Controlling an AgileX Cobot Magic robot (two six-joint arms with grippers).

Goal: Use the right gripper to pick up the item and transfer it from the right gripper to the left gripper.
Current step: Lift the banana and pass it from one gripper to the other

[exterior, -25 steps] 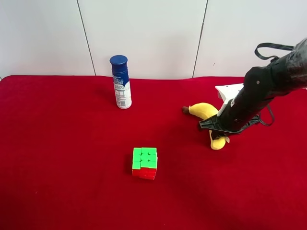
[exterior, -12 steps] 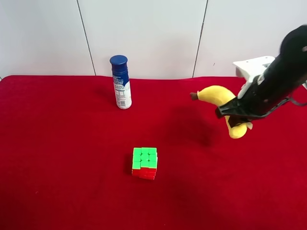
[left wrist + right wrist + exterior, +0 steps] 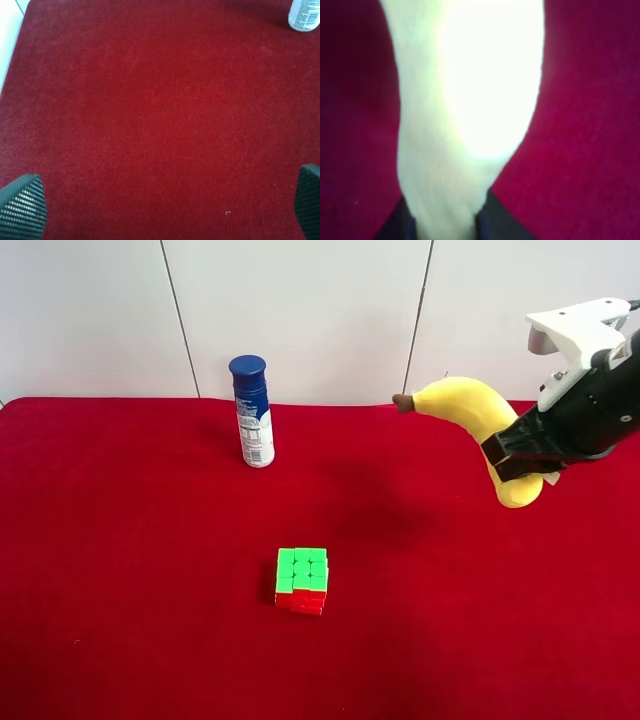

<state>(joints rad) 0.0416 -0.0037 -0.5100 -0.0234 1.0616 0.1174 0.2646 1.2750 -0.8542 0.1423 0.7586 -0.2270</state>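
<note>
The yellow plush banana (image 3: pixel 478 412) with its brown stem tip hangs in the air above the red cloth at the exterior high view's right. My right gripper (image 3: pixel 522 457), black with a white housing, is shut on its lower half. The right wrist view shows the banana (image 3: pixel 470 100) close up, washed out, between the dark fingers. My left gripper (image 3: pixel 165 210) is open and empty over bare red cloth, its two fingertips (image 3: pixel 20 207) wide apart. The left arm does not show in the exterior high view.
A blue-capped white bottle (image 3: pixel 252 412) stands at the back of the red table (image 3: pixel 130 570); it also shows in the left wrist view (image 3: pixel 304 12). A green-and-red puzzle cube (image 3: pixel 302 579) sits near the middle. A white wall runs behind the table.
My right gripper has lifted the banana off the cloth, up and toward the exterior high view's right. The bottle and cube have not moved.
</note>
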